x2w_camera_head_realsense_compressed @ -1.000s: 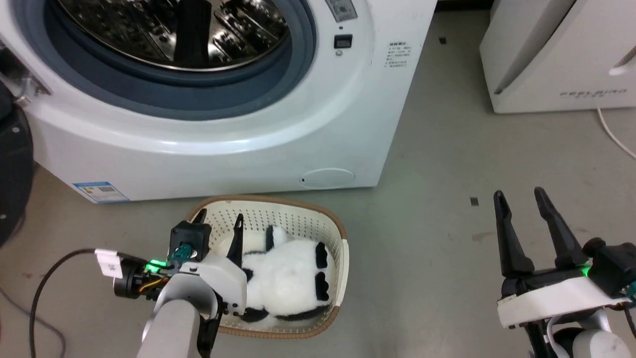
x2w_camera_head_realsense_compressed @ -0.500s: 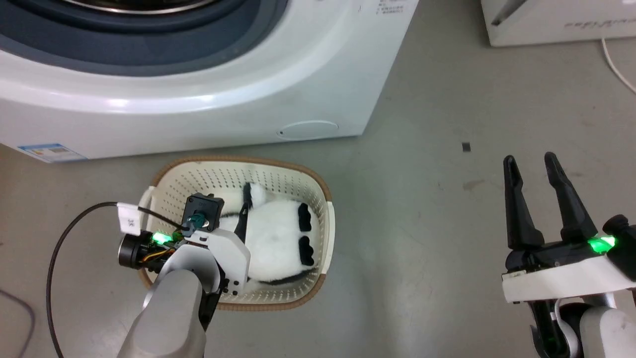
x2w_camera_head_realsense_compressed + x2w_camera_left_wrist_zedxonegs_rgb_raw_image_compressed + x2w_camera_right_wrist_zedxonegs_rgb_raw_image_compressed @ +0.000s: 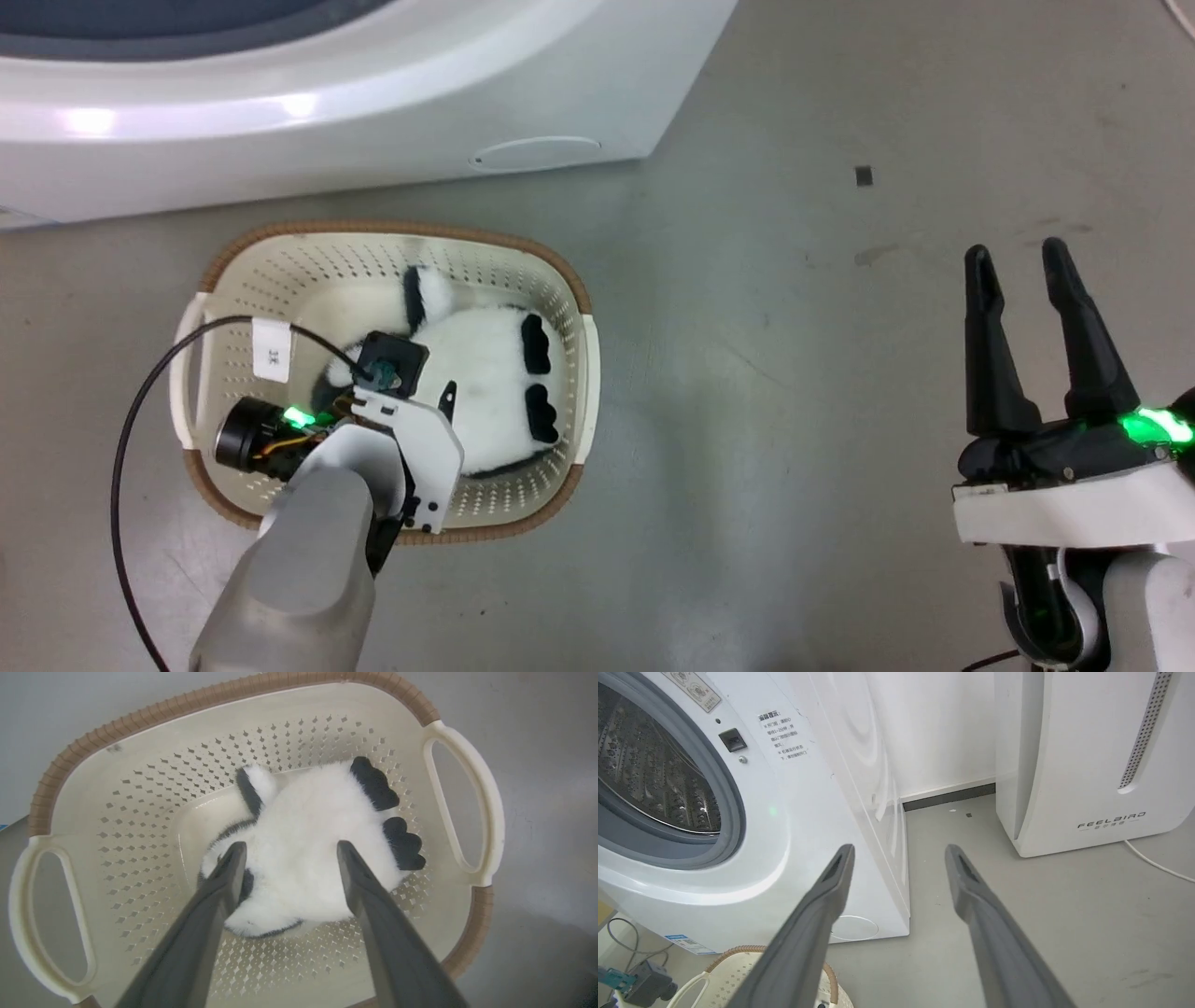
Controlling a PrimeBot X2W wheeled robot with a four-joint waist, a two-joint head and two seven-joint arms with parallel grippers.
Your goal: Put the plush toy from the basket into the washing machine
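Observation:
The fluffy white plush toy point(image 3: 485, 373) with black patches lies in the cream basket point(image 3: 233, 280) on the floor, just in front of the washing machine point(image 3: 373, 112). My left gripper point(image 3: 425, 397) reaches down into the basket, open. In the left wrist view the left gripper point(image 3: 286, 847) has its two dark fingers spread over the plush toy point(image 3: 308, 844), one on each side of its white body, inside the basket point(image 3: 140, 765). My right gripper point(image 3: 1018, 261) hangs open over bare floor at the right. The washing machine point(image 3: 784, 812) shows its grey gasket and steel drum in the right wrist view.
A white appliance marked FEELBIRD point(image 3: 1092, 756) stands right of the washer, with a white cable point(image 3: 1153, 861) on the floor beside it. A black cable point(image 3: 126, 439) loops from my left wrist over the basket's left side. Grey floor lies between the basket and my right gripper.
The head camera has tilted down, so the washer's drum has left that view. My left gripper has sunk deeper into the basket, over the plush toy. The right gripper stays open.

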